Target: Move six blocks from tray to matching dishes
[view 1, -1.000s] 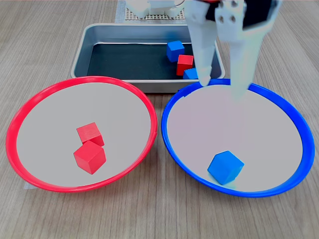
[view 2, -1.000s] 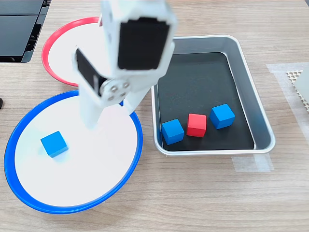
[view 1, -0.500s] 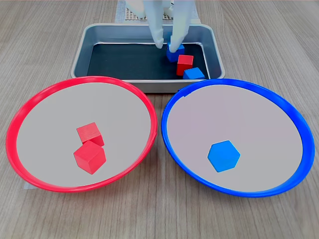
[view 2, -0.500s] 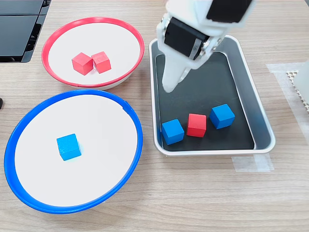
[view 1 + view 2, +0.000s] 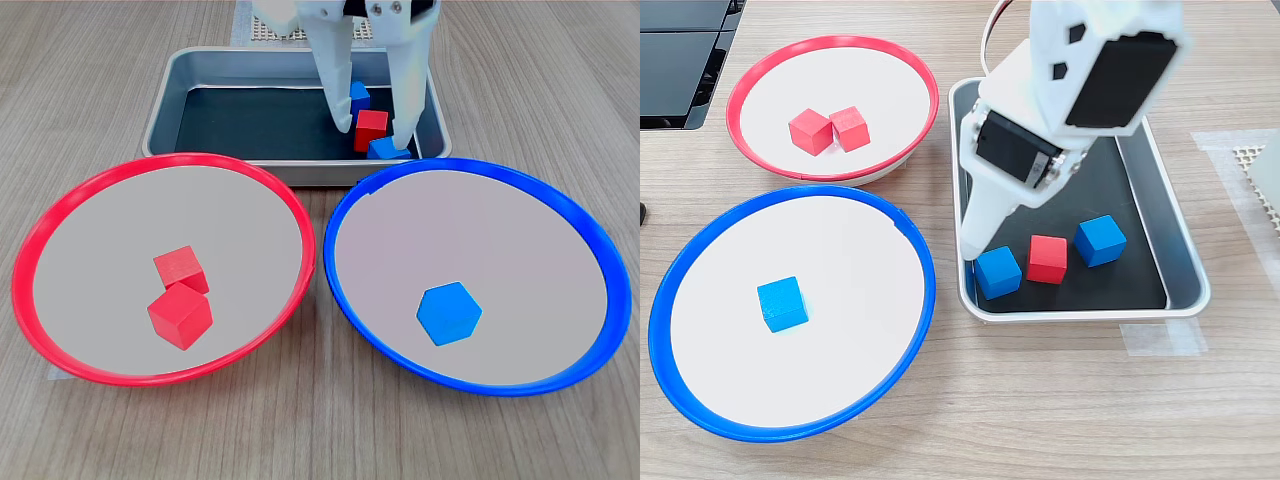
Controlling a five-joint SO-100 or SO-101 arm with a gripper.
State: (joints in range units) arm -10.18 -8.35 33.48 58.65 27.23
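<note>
In both exterior views the white gripper (image 5: 372, 128) reaches down into the tray (image 5: 200, 70), its two fingers spread apart and holding nothing. In the first exterior view one finger (image 5: 335, 80) stands at about 9 o'clock of the red block in the tray (image 5: 371, 129) and the other just above the near blue block (image 5: 389, 149); whether that tip touches the block cannot be told. The far blue block (image 5: 358, 96) sits at 12 o'clock of the red one, partly hidden by the finger.

In the second exterior view the tray (image 5: 1175, 240) has its long axis running from 12 to 6 o'clock, and the three blocks lie in a row across its 6 o'clock end: blue (image 5: 998, 272), red (image 5: 1047, 259), blue (image 5: 1101, 240). One fingertip (image 5: 973, 235) hangs at 11 o'clock of the leftmost blue block.

The red-rimmed dish (image 5: 40, 240) holds two red blocks (image 5: 181, 268) (image 5: 180, 316), touching each other. The blue-rimmed dish (image 5: 590, 250) holds one blue block (image 5: 449, 313), at about 6 o'clock of the dish's middle in the first exterior view
</note>
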